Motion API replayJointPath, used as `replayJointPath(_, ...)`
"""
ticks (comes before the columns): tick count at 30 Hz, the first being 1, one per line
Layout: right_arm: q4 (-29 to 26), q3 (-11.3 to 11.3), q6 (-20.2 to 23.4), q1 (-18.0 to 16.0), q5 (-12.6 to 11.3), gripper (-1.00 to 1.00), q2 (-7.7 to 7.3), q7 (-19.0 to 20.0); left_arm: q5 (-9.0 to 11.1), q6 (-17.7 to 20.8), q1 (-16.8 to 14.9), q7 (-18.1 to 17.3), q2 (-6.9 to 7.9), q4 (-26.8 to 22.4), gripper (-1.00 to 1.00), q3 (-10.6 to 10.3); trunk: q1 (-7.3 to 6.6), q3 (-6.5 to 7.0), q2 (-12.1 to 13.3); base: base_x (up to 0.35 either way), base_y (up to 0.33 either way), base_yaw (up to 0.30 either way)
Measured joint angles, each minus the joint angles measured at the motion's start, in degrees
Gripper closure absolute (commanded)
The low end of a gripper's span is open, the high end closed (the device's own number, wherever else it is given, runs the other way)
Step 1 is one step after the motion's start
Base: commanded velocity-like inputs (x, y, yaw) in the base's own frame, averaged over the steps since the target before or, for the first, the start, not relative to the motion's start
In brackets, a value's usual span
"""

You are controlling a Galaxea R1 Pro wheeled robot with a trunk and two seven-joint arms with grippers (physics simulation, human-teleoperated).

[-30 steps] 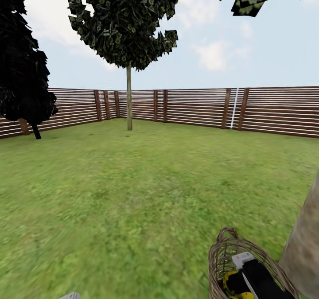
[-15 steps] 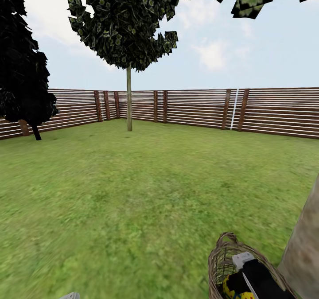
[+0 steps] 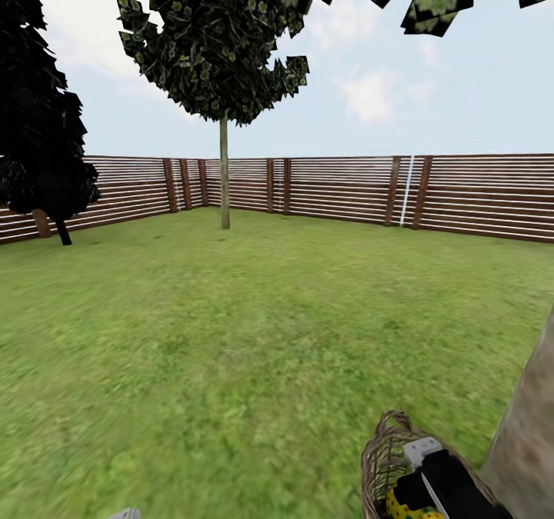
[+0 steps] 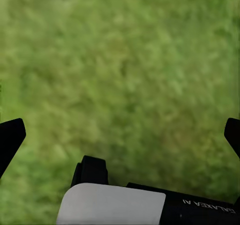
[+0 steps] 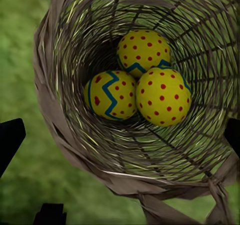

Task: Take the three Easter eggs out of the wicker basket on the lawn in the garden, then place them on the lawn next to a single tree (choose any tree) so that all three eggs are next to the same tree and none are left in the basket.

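3 Easter eggs [image 5: 135, 82] unmoved in the wicker basket [image 5: 60, 120], right gripper [image 5: 120, 135] spread wide above, basket lower in head view than before.

wicker basket [image 3: 382, 457]: cut by frame edge (arm covers part) | tree [image 3: 527, 434]: trunk cropped

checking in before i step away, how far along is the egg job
Nothing is done yet: all three Easter eggs lie in the wicker basket. In hand: the right gripper hangs open above the basket mouth, holding nothing. Left: lift out each egg and set all three on the lawn by the tree beside the basket.
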Motion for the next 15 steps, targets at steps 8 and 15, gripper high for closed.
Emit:
replayJointPath(8,0.0,0.0,0.0,0.0,0.0,-1.0,0.0,0.0,-0.1,0.0,0.0,0.0,-0.03,0.0,-1.0,0.0,-0.45,0.36,0.8,0.0,0.0,-0.25)
replayJointPath(15,0.0,0.0,0.0,0.0,0.0,-1.0,-0.01,0.0,0.0,0.0,0.0,0.0,-0.02,0.0,-1.0,0.0,-0.45,0.36,0.8,0.0,0.0,-0.279)
